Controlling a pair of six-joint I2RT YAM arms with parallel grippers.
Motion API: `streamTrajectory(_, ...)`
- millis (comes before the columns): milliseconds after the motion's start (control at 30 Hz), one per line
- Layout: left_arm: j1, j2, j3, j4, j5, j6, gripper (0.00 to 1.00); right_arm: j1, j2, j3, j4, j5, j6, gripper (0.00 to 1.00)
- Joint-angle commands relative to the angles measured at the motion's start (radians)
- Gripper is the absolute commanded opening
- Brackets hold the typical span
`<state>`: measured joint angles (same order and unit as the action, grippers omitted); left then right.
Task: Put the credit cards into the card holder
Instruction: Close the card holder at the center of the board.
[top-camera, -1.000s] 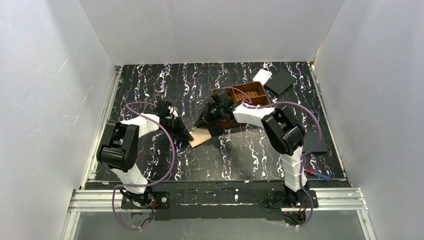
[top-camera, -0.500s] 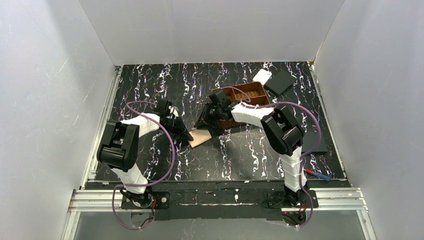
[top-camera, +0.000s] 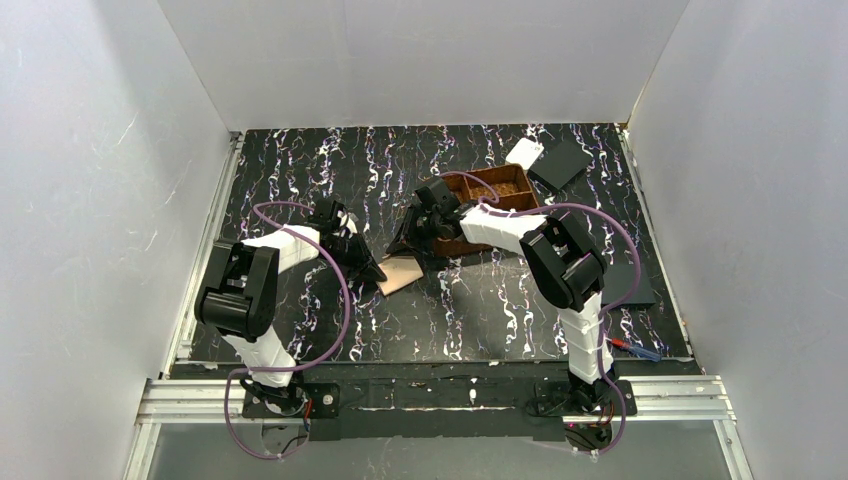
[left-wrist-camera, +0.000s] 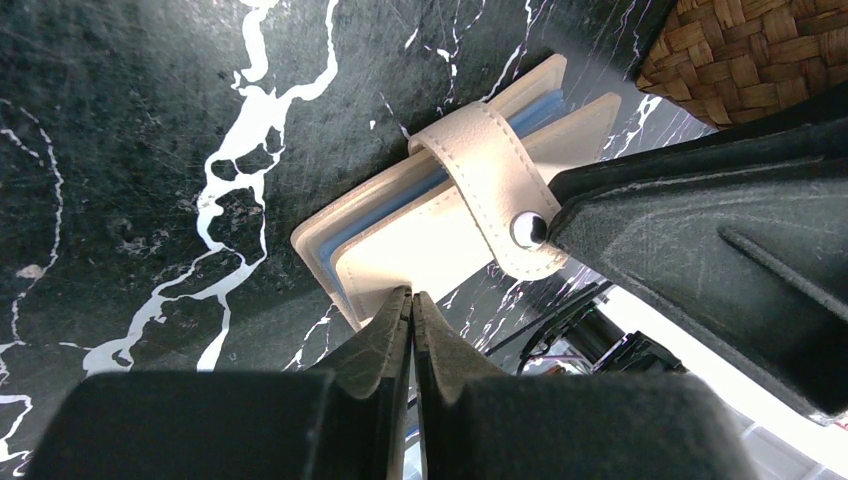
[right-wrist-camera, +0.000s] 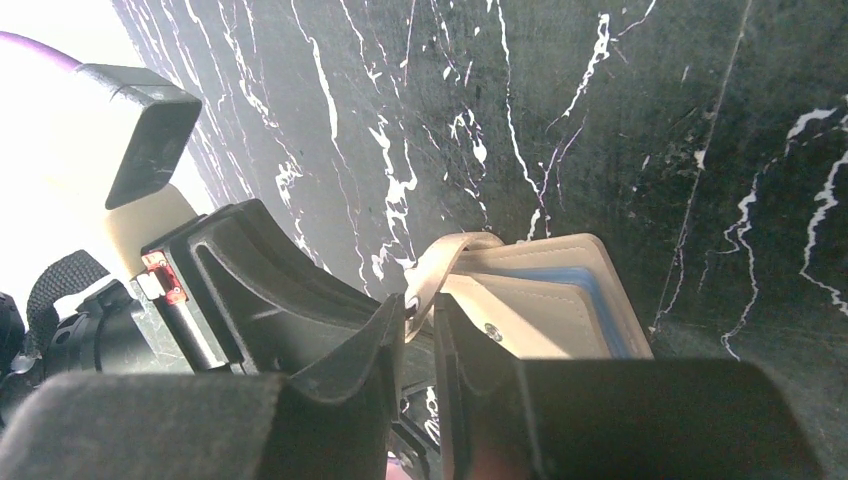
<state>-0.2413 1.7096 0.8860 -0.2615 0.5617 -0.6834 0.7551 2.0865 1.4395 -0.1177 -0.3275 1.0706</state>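
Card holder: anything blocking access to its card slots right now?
Yes. The card holder lies folded shut on the table, with its strap wrapped over one edge. The right hand pinches that strap, and the left hand is shut at the holder's left edge.

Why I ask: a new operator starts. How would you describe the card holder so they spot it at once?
On the black marbled table, find the brown woven basket. Just off its near-left corner sits the card holder, flat and tan. Only it shows blue inner edges and a snap strap, unlike the black squares.
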Motion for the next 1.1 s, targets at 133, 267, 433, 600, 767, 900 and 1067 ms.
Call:
streamTrajectory(133, 0.000, 0.029, 0.007, -0.030, -0.088, 0.043, 0.03, 0.026, 0.023, 0.056, -0.033, -0.010, -0.008, 0.29)
streamTrajectory(267, 0.001, 0.028, 0.004, -0.031, -0.090, 0.046, 0.03, 0.035, 0.026, 0.063, -0.050, -0.012, -0.013, 0.29)
streamTrajectory(433, 0.001, 0.028, 0.008, -0.034, -0.092, 0.048, 0.03, 0.039, 0.020, 0.058, -0.056, 0.000, -0.012, 0.30)
streamTrajectory(600, 0.001, 0.035, 0.006, -0.030, -0.093, 0.050, 0.03, 0.041, 0.021, 0.057, -0.063, 0.005, -0.015, 0.32)
streamTrajectory(767, 0.001, 0.037, 0.000, -0.027, -0.097, 0.052, 0.02, 0.041, 0.015, 0.050, -0.065, 0.017, -0.016, 0.33)
streamTrajectory(900, 0.001, 0.038, -0.003, -0.022, -0.092, 0.050, 0.02, 0.041, 0.019, 0.051, -0.052, 0.024, -0.010, 0.29)
streamTrajectory(1067, 0.000, 0.036, -0.004, -0.028, -0.098, 0.059, 0.02, 0.040, 0.012, 0.054, -0.057, 0.037, -0.012, 0.29)
